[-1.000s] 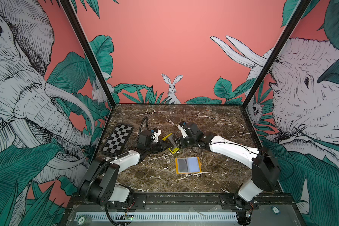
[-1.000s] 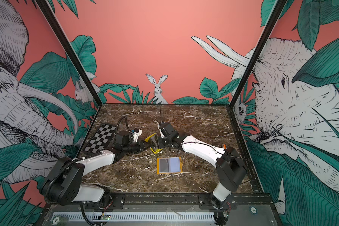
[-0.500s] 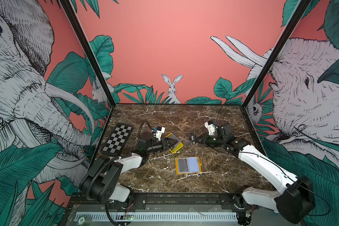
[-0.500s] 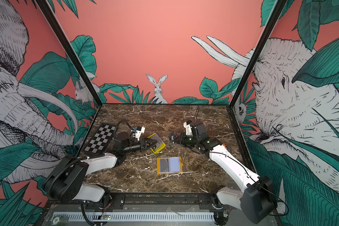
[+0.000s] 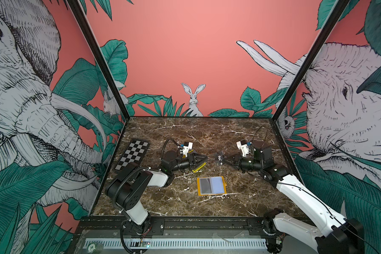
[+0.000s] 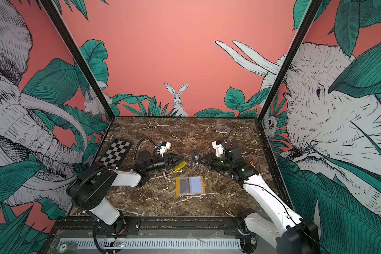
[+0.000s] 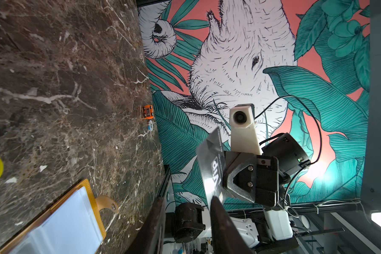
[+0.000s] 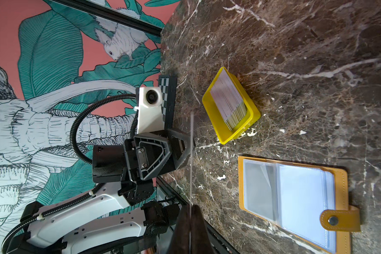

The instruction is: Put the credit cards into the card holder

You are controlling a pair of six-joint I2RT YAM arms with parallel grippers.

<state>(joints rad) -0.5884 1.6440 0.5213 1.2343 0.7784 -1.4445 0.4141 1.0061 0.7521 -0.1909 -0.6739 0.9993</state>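
My right gripper (image 5: 224,162) (image 6: 201,162) is shut on one black credit card (image 5: 220,158) (image 6: 196,158) with white "VIP" lettering, held upright above the table at centre right. In the right wrist view that card (image 8: 191,158) shows edge-on between the shut fingertips. More credit cards (image 8: 228,101) stand stacked in a yellow tray (image 8: 231,132) (image 5: 198,168). My left gripper (image 5: 205,158) (image 7: 188,222) hovers open over that tray, with nothing between its fingers. The card holder (image 5: 211,185) (image 6: 190,185) (image 8: 295,198) lies open and flat in front of both grippers, its clear sleeves facing up.
A black-and-white checkerboard plate (image 5: 132,155) lies at the left wall. A small orange object (image 7: 148,111) sits at the right wall's foot. The walls close in the marble table (image 5: 185,129) on three sides.
My right gripper has drawn back to the right from the tray, carrying one card. The left gripper's jaws have widened, and the tray now sits lower beneath them.
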